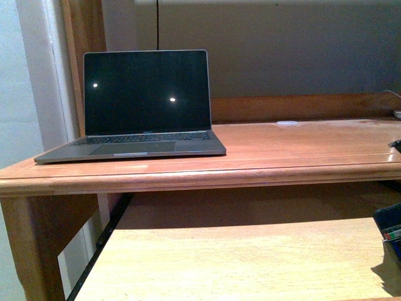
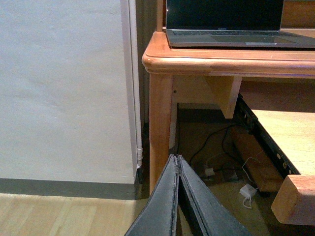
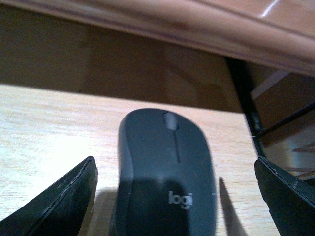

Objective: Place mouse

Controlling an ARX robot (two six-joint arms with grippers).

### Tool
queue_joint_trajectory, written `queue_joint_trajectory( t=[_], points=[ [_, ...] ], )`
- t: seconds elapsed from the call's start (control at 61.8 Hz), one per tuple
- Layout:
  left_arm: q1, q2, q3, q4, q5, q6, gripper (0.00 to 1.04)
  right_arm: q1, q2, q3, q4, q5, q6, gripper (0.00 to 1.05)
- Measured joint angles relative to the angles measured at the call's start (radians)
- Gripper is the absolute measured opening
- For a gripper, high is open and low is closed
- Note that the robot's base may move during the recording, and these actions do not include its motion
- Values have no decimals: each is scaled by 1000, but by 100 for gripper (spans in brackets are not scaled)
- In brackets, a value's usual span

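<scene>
The mouse [image 3: 162, 182] is dark grey, low-domed, with a grey scroll wheel and a "logi" mark. It lies on the light wooden pull-out shelf [image 3: 44, 132] under the desk top, seen only in the right wrist view. My right gripper [image 3: 174, 164] is open, with one finger [image 3: 69, 196] on each side of the mouse and a gap between each finger and it. A dark part of my right arm [image 1: 390, 229] shows at the right edge of the front view. My left gripper [image 2: 177, 158] is shut and empty, well above the floor in front of the desk leg [image 2: 161, 132].
An open laptop [image 1: 147, 103] with a dark screen stands on the left of the wooden desk top [image 1: 301, 147]. A small white disc [image 1: 287, 123] lies at the back. The pull-out shelf [image 1: 250, 251] sits below. Cables and a white adapter [image 2: 247, 191] lie on the floor.
</scene>
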Motion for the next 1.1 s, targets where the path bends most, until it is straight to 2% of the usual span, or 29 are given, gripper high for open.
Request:
queue_joint_trajectory(
  t=[0.243,0.307,0.404,0.469,0.615,0.744,0.922,1.1],
  points=[
    [0,-76,0,-77,0,0,3,-17,59,72,-105,-53,64,97],
    [0,-192,0,-214,0,0,3,-28,75,85,-107,-74,107,86],
    [0,-220,0,-225,0,0,3,-39,80,85,-97,-81,138,63],
    [0,-223,0,-226,0,0,3,-47,68,82,-100,-92,150,58],
    [0,-223,0,-227,0,0,3,-51,-18,72,-156,-119,167,57],
    [0,-223,0,-227,0,0,3,-21,-145,105,-249,-136,179,57],
    [0,-223,0,-227,0,0,3,95,-145,279,-288,-53,193,57],
    [0,-223,0,-227,0,0,3,217,66,490,-296,68,227,57]
  ],
)
